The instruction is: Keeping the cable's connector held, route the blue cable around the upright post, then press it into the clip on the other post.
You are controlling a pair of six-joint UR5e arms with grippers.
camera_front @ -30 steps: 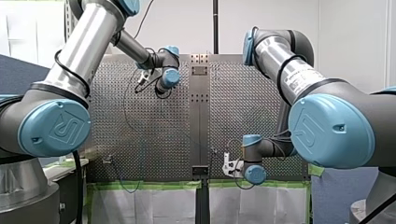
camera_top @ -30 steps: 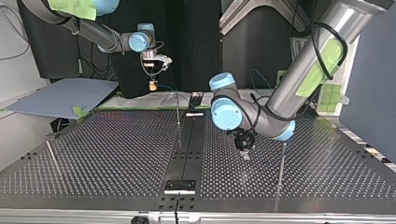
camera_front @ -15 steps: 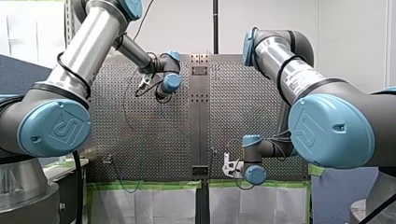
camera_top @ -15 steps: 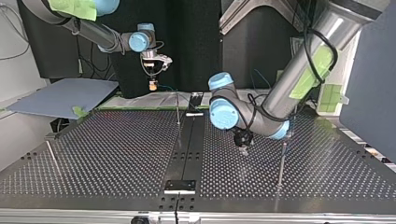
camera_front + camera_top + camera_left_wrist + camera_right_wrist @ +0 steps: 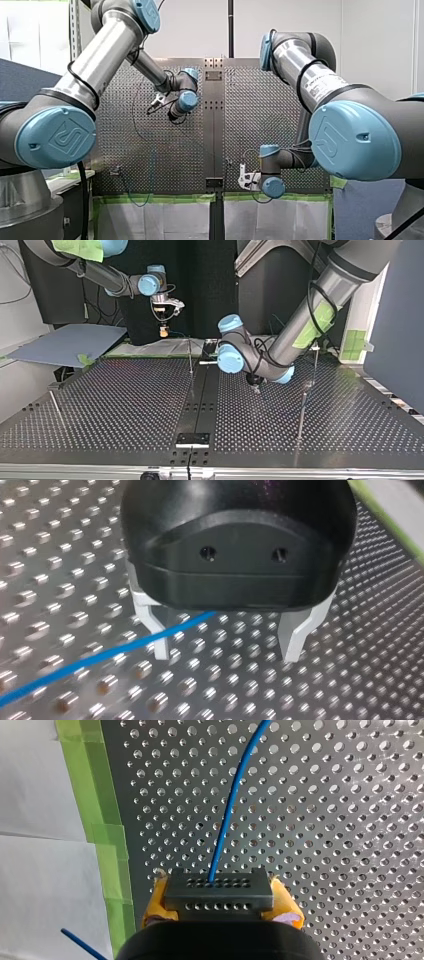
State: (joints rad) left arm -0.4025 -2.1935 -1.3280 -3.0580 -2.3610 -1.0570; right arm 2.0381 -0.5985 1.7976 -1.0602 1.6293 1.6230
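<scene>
In the right wrist view my right gripper's yellow pads [image 5: 157, 900] are shut on a black connector [image 5: 218, 892], from which the blue cable [image 5: 234, 800] runs out over the perforated plate. In the top view my right gripper [image 5: 163, 331] hangs above the table's far edge. My left gripper [image 5: 227, 650] is black with pale metal fingers [image 5: 161, 642] standing wide apart just above the plate. The blue cable [image 5: 100, 662] runs slantwise in between them, close to one finger, gripped by neither. In the top view my left gripper [image 5: 256, 385] is right of the centre rail; in the front view my left gripper [image 5: 158, 102] is left of it.
Thin upright posts stand on the table in the top view: one [image 5: 190, 357] near the centre rail [image 5: 200, 405], one [image 5: 301, 412] at the right, another [image 5: 316, 357] behind it, and a leaning one [image 5: 56, 409] at the far left. Green tape [image 5: 85, 780] lines the plate's edge.
My left arm has carried its gripper toward the far side and slightly left in the top view, down and right in the front view. My right arm has held still with the connector.
</scene>
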